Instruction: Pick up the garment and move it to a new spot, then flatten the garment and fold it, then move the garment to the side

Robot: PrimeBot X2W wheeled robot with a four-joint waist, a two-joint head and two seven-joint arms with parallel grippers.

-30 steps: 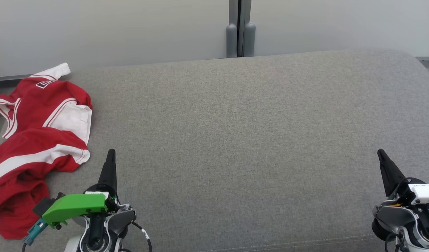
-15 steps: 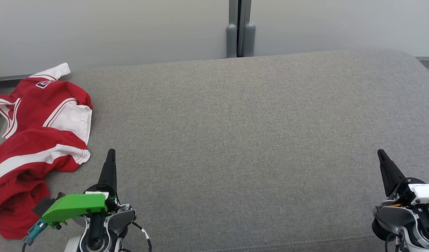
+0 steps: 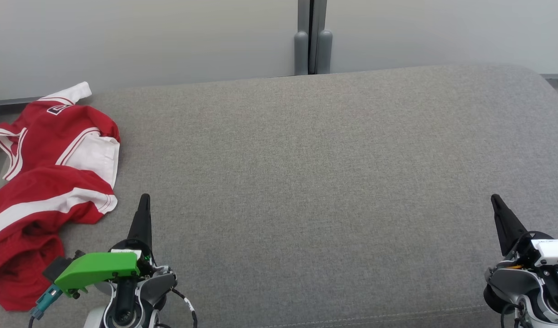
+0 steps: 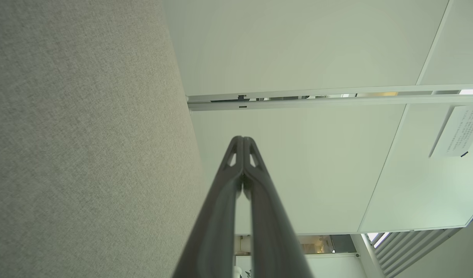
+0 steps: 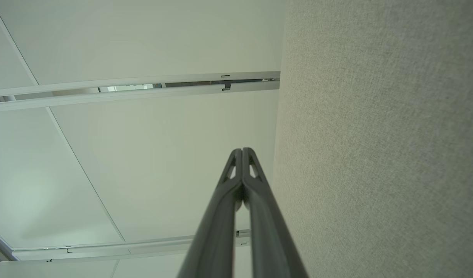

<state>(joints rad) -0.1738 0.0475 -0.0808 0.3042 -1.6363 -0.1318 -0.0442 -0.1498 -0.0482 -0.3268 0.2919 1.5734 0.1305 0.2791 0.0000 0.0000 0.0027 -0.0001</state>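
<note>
The red and white garment (image 3: pixel 46 182) lies in a crumpled heap at the left edge of the grey cushion (image 3: pixel 306 182). Part of it seems to hang over that edge. Nothing has changed in the last second. The garment has not moved, and the arms have not moved either. So I think the job has not really begun: the first step, picking the garment up, is not yet done.

The garment is longer one way than the other. Its long side runs from the near edge of the cushion to the far edge, along the left side. A small white end points away, toward the pale wall (image 3: pixel 169 36). The wide red part is at the near end, all bunched up.

The left gripper (image 3: pixel 144 199) sits just beside the garment's near end, not touching it. Its two fingers are pressed together with nothing in them. The right gripper (image 3: pixel 495 199) is far off at the other side, also pressed together and holding nothing.
</note>
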